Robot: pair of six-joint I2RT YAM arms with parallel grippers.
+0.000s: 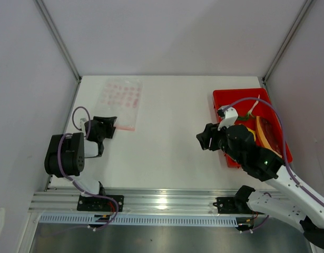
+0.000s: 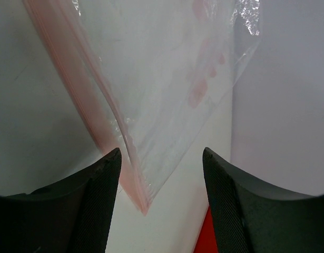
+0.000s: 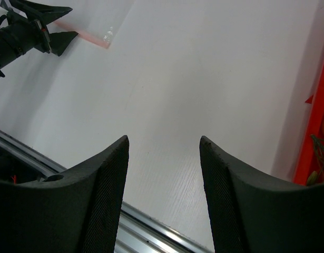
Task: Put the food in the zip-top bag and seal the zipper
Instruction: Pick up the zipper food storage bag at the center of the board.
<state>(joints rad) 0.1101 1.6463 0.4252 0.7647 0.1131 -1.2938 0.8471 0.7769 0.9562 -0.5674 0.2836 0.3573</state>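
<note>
White tabletop [image 1: 172, 121] w/ floppy clear bag [image 1: 120, 99] (pink-dotted).

Two arms facing each other, both sets of jaws parted.
The left arm [image 1: 64, 154] is folded close to its base, and the left gripper [image 1: 113, 127] points forward and to the right with its jaws spread. The right arm [image 1: 267, 163] reaches in from the right side. The right gripper [image 1: 200, 139] is aimed leftward with its jaws equally wide, and the left gripper sits slightly ahead of them, off to their left.

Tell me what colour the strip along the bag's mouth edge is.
Pink-red. The zipper strip shows best in the left wrist view.
</note>
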